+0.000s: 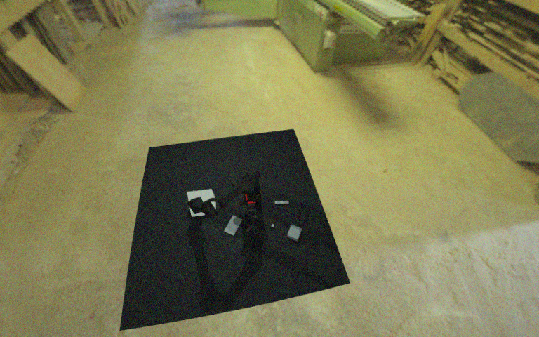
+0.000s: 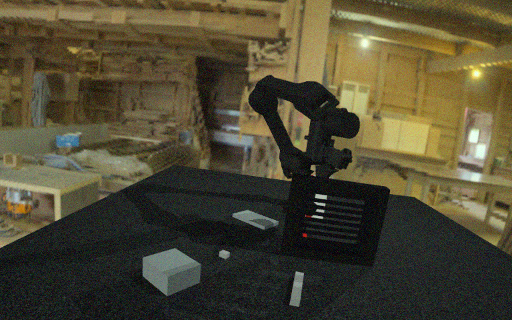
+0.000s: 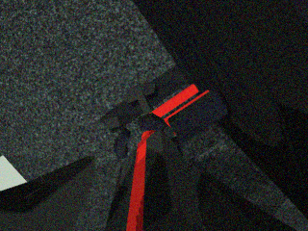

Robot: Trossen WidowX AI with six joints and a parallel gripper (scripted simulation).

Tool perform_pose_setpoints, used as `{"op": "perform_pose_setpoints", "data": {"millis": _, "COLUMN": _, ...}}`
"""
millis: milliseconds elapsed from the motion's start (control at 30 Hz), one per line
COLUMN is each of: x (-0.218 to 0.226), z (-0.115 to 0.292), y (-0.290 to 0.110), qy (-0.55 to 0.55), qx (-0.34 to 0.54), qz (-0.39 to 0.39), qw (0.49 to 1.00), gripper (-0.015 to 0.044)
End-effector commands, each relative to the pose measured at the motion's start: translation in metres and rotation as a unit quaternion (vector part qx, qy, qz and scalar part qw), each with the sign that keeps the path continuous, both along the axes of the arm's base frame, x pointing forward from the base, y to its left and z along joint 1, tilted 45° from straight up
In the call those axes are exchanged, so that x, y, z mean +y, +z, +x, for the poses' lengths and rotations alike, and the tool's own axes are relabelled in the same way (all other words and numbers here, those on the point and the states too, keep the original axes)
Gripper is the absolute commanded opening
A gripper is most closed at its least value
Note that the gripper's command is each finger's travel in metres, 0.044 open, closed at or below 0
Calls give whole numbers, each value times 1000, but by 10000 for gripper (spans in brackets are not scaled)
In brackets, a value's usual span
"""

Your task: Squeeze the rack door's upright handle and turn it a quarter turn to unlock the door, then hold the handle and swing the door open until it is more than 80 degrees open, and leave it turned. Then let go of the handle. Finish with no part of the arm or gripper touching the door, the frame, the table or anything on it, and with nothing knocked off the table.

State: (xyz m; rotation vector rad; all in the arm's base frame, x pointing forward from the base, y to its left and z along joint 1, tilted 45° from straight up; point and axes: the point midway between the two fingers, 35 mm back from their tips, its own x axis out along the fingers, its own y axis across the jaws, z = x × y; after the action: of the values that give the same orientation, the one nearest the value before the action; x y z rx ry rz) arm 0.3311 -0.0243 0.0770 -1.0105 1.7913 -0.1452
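- Pale slab [image 1: 206, 194] [image 2: 321, 196] [image 3: 10, 174]: left of the fingers.
- Gripper [image 1: 249, 192] [image 2: 322, 174] [image 3: 148, 172]: fingers apart, clamped on nothing.
- Red handle [image 1: 250, 202] [image 2: 305, 228] [image 3: 137, 192]: ran between the fingers, contact unclear; probably stiff, smooth, a bit slippery. Best squeezed mid-length, square across both sides.
- Dark slotted panel [image 1: 258, 199] [image 2: 381, 226] [image 3: 241, 48]: right of the fingers, likely rigid; door angle unclear.

Door handle too dark to tell. White slab [image 3: 10, 174] cut off by wrist view's left edge.
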Motion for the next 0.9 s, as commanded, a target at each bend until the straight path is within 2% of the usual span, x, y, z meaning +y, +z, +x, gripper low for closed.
{"op": "perform_pose_setpoints", "data": {"millis": 0, "x": 0, "z": 0, "y": 0, "qy": 70, "qx": 66, "qz": 12, "qw": 995, "gripper": 285}}
{"op": "perform_pose_setpoints", "data": {"millis": 233, "x": 0, "z": 0, "y": 0, "qy": 192, "qx": 184, "qz": 32, "qw": 964, "gripper": 285}}
{"op": "perform_pose_setpoints", "data": {"millis": 500, "x": 0, "z": 0, "y": 0, "qy": 321, "qx": 308, "qz": 53, "qw": 894, "gripper": 285}}
{"op": "perform_pose_setpoints", "data": {"millis": 733, "x": 0, "z": 0, "y": 0, "qy": 331, "qx": 318, "qz": 55, "qw": 887, "gripper": 285}}
{"op": "perform_pose_setpoints", "data": {"millis": 867, "x": 0, "z": 0, "y": 0, "qy": 331, "qx": 318, "qz": 55, "qw": 887, "gripper": 180}}
